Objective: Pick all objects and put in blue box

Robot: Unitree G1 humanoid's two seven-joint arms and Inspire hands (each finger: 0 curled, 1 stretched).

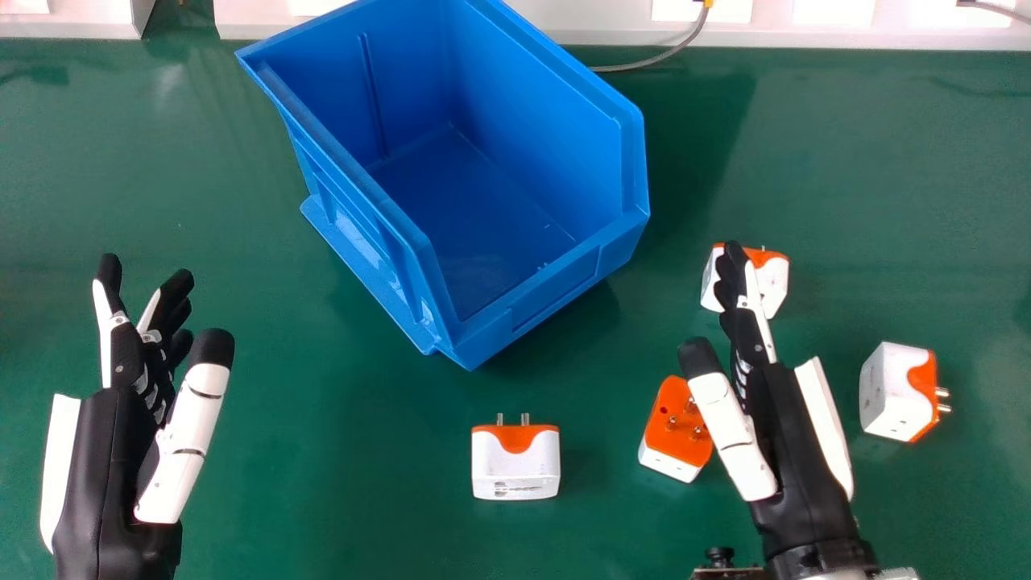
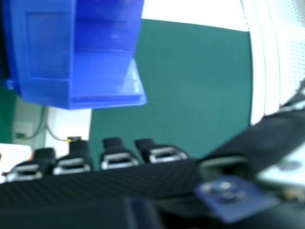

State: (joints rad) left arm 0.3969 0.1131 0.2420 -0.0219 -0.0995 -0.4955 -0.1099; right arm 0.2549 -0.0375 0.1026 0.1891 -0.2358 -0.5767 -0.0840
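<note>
- The green desk (image 1: 322, 491) spreads out in front of me and carries everything I am to pick up.
- The blue box (image 1: 556, 290) stands on it beyond my hands and between them, open at the top, one corner turned towards me.
- My right robot hand (image 1: 789, 451) is over the desk among the plug adapters, its fingers extended forward and its thumb apart from them.
- My left robot hand (image 1: 109, 475) is at the left of the head view, fingers loosely extended, thumb apart.
- One plug adapter (image 1: 515, 471) lies on my side of the box, prongs pointing away from me.
- Another adapter (image 1: 668, 423) lies tilted just left of my right thumb, partly behind it, orange prong side up.
- A third adapter (image 1: 775, 282) is partly hidden behind my right fingers; I cannot tell whether they touch it.
- A fourth adapter (image 1: 890, 395) lies to the right of that hand, prongs pointing right.
- A thin grey cable (image 1: 668, 55) runs behind the box.
</note>
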